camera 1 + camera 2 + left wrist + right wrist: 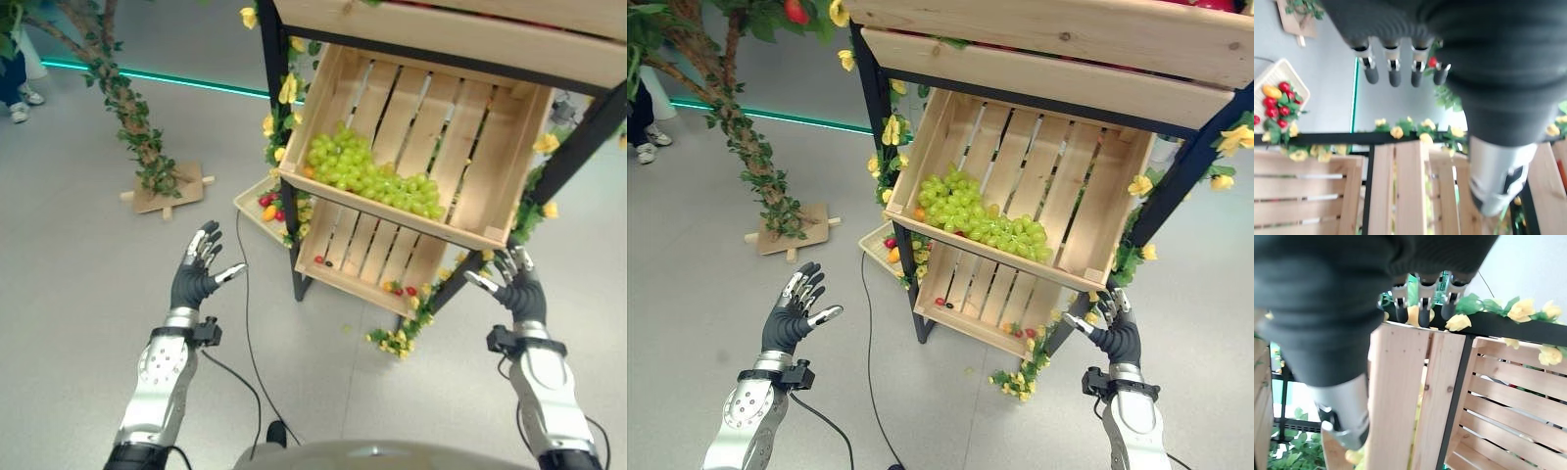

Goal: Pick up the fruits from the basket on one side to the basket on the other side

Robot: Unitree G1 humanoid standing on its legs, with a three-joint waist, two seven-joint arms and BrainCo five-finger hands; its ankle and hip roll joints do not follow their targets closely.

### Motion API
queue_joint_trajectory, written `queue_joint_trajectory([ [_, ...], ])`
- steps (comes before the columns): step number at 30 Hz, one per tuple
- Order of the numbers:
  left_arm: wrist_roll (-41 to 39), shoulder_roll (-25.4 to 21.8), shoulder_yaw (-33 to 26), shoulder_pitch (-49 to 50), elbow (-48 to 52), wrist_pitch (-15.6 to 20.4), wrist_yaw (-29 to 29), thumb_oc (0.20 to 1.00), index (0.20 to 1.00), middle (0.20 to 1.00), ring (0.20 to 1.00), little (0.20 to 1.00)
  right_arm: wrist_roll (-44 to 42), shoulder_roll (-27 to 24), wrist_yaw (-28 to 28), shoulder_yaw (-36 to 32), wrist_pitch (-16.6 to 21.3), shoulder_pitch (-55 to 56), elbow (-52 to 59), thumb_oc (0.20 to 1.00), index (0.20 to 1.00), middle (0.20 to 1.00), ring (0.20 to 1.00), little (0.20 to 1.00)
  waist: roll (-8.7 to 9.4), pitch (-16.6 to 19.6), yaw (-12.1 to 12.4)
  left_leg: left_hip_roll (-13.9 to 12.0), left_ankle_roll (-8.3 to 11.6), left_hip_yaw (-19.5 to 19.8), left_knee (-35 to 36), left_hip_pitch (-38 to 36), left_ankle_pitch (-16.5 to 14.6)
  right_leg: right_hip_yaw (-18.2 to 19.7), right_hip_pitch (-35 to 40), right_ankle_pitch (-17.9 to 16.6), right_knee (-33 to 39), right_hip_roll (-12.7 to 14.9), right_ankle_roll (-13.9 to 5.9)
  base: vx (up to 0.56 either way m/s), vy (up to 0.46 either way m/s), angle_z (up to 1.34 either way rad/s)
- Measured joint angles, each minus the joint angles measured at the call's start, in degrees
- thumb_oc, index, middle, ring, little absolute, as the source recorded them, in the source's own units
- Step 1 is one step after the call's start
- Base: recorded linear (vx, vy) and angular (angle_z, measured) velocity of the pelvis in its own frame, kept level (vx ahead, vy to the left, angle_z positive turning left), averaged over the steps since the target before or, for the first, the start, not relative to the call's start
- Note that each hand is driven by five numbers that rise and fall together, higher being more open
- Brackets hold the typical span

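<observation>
You are standing on a smooth pale grey floor [88, 264] with a thin teal line [167, 78] running across it. In front of you is a black metal rack [279, 147] trimmed with yellow artificial flowers [288, 90], carrying tilted slatted crates of light unfinished wood. To your left, an artificial tree with a leafy vine-wrapped trunk [122, 98] rises from a flat wooden cross base [167, 191].

Your left hand [196, 274] is raised over bare floor to the left of the rack, well apart from it, fingers straight and spread, thumb out to the side, holding nothing. Your right hand [516, 284] is raised by the rack's right leg, near the lower right corner of the middle crate, fingers likewise spread and empty.

The fruit is in several places. A heap of round green grapes [367, 174] lies along the low front edge of the middle slatted wooden crate [470, 147]. A few small red and dark fruits [321, 260] sit in the lower slatted wooden crate [372, 250]. A shallow cream woven tray [253, 208] rests on the floor by the rack's left leg, holding small red fruits [266, 202] and an orange one [269, 212].
</observation>
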State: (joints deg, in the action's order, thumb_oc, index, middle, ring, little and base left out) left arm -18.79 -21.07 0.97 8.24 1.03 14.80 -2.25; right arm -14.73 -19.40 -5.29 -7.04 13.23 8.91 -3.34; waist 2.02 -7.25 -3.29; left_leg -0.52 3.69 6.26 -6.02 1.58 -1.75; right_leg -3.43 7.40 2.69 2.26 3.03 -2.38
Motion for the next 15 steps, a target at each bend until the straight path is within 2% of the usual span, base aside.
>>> queue_joint_trajectory([
  [1,0.01,0.05,0.14,-0.46,-0.11,0.07,-0.18,1.0,1.0,1.0,1.0,1.0,0.0,0.04,0.17,0.14,0.04,-0.05,0.0,1.0,1.0,1.0,1.0,1.0,0.02,-0.18,-0.82,0.4,-0.32,0.19,-1.44,0.21,-1.08,0.78,-0.81,0.25,-1.4,0.25,-0.19,-0.2,0.379,-0.58],
  [2,0.01,0.06,0.0,-1.06,-0.08,0.54,-0.38,1.0,1.0,1.0,1.0,1.0,0.0,-0.08,0.71,0.62,0.0,-0.25,0.0,1.0,1.0,1.0,1.0,1.0,-0.27,-0.69,-0.22,0.91,-0.89,0.24,-1.77,-0.01,-1.51,2.02,-2.03,1.69,-4.68,0.41,-0.97,-0.23,0.313,-0.35],
  [3,0.03,0.01,0.14,-1.72,-0.13,0.65,-0.54,1.0,1.0,1.0,1.0,1.0,0.0,-0.05,0.82,0.67,0.06,0.05,0.06,1.0,1.0,1.0,1.0,1.0,0.22,-0.98,-1.61,1.49,-1.23,0.02,-2.32,0.07,-1.65,2.45,-3.02,2.16,-5.93,1.11,-1.3,-0.41,0.436,-0.65],
  [4,0.04,-0.1,0.05,-2.3,0.24,1.44,-1.35,1.0,1.0,1.0,1.0,1.0,0.01,0.69,1.29,1.0,-0.03,-0.33,0.0,1.0,1.0,1.0,1.0,1.0,0.45,-1.47,-2.12,2.22,-1.99,-0.67,-2.99,0.43,-1.98,5.22,-6.04,2.45,-9.15,1.41,-2.14,-0.25,0.229,-0.79],
  [5,0.06,-0.59,0.02,-2.53,0.19,1.84,-1.54,1.0,1.0,1.0,1.0,1.0,0.01,0.81,1.38,1.8,-0.03,-1.39,0.08,1.0,1.0,1.0,1.0,1.0,0.67,-1.82,-0.93,2.22,-2.5,-1.53,-2.36,0.05,-2.04,6.73,-7.28,2.56,-10.18,1.9,-2.72,-0.27,0.171,-1.2],
  [6,0.31,-0.57,-0.05,-2.98,-0.05,1.97,-1.91,1.0,1.0,1.0,1.0,1.0,0.07,0.77,1.33,2.49,-0.02,-2.18,-0.13,1.0,1.0,1.0,1.0,1.0,1.06,-2.09,-1.01,2.3,-2.98,-2.87,-2.44,0.1,-2.02,8.42,-8.94,1.98,-10.31,2.74,-3.37,-0.32,0.207,-1.46],
  [7,1.31,-0.65,0.2,-3.51,-0.16,2.05,-2.51,1.0,1.0,1.0,1.0,1.0,0.1,0.6,1.38,3.68,-0.1,-3.95,-0.88,1.0,1.0,1.0,1.0,1.0,1.24,-2.29,-0.92,2.93,-3.97,-5.7,-1.86,0.3,-1.64,8.88,-10.85,-1.0,-8.55,4.27,-4.59,-0.36,0.2,-1.37],
  [8,2.07,-0.84,0.41,-4.11,0.12,2.32,-2.81,1.0,1.0,1.0,1.0,1.0,0.09,1.58,1.3,3.65,0.08,-4.07,-0.74,1.0,1.0,1.0,1.0,1.0,1.3,-2.65,-2.07,3.68,-4.56,-7.58,-3.85,1.76,-2.43,8.86,-11.51,-4.65,-6.1,3.8,-4.93,-0.47,0.277,-1.94],
  [9,2.4,-2.41,0.2,-4.24,0.43,2.84,-3.28,1.0,1.0,1.0,1.0,1.0,0.1,2.06,1.27,4.5,0.03,-6.91,-0.71,1.0,1.0,1.0,1.0,1.0,0.3,-3.74,0.2,2.34,-5.62,-10.25,-4.48,3.33,-3.39,8.44,-13.55,-9.71,-4.06,3.29,-6.23,-0.24,0.117,-1.73],
  [10,3.13,-3.01,-0.23,-4.61,0.22,2.68,-3.5,1.0,1.0,1.0,1.0,1.0,0.16,2.19,1.29,5.33,0.0,-7.4,-0.71,1.0,1.0,1.0,1.0,1.0,-0.09,-4.26,0.55,1.38,-6.45,-13.55,-4.82,4.07,-3.21,4.61,-15.31,-7.0,-7.81,3.72,-6.77,-0.35,0.154,-1.82],
  [11,4.64,-2.65,-0.36,-5.77,0.1,2.48,-3.89,1.0,1.0,1.0,1.0,1.0,0.45,1.85,1.34,5.5,-0.05,-5.34,-0.05,1.0,1.0,1.0,1.0,1.0,-0.63,-4.25,0.83,1.95,-6.58,-13.77,-4.23,3.96,-3.34,1.1,-16.5,-1.89,-14.44,4.44,-5.12,-0.3,0.046,-0.99],
  [12,4.65,-2.53,-0.37,-5.9,0.2,2.69,-4.05,1.0,1.0,1.0,1.0,1.0,0.56,1.71,1.35,5.48,-0.15,-4.68,-0.06,1.0,1.0,1.0,1.0,1.0,-0.87,-4.21,0.77,2.16,-7.61,-14.08,-4.22,4.14,-2.47,0.82,-14.76,-1.34,-14.7,4.71,-5.4,-0.31,0.046,-0.66],
  [13,5.57,-1.81,-1.08,-5.38,0.23,2.87,-4.38,1.0,1.0,1.0,1.0,1.0,0.61,1.4,1.62,6.18,-0.16,-4.0,-0.32,1.0,1.0,1.0,1.0,1.0,-1.53,-3.99,0.26,0.65,-8.22,-18.68,-4.14,5.04,-1.9,-1.43,-15.77,4.52,-28.81,4.56,-4.99,-0.43,-0.074,-0.38],
  [14,6.8,-0.97,-1.55,-5.51,0.71,2.86,-4.49,1.0,1.0,1.0,1.0,1.0,0.64,1.44,2.09,6.47,-0.35,-2.17,-0.2,1.0,1.0,1.0,1.0,1.0,-1.62,-3.64,1.14,0.08,-7.79,-19.94,-2.27,3.46,-0.71,-1.64,-15.14,6.74,-37.51,4.3,-3.96,-0.26,-0.082,-0.52],
  [15,6.84,-1.27,-1.51,-4.89,1.3,2.94,-4.62,1.0,1.0,1.0,1.0,1.0,0.74,1.41,2.43,6.46,-0.5,-1.36,0.01,1.0,1.0,1.0,1.0,1.0,-0.9,-2.93,1.66,0.02,-7.96,-21.5,-1.41,3.53,0.49,-1.71,-12.58,7.65,-37.01,4.01,-5.28,-0.34,-0.127,-0.54],
])
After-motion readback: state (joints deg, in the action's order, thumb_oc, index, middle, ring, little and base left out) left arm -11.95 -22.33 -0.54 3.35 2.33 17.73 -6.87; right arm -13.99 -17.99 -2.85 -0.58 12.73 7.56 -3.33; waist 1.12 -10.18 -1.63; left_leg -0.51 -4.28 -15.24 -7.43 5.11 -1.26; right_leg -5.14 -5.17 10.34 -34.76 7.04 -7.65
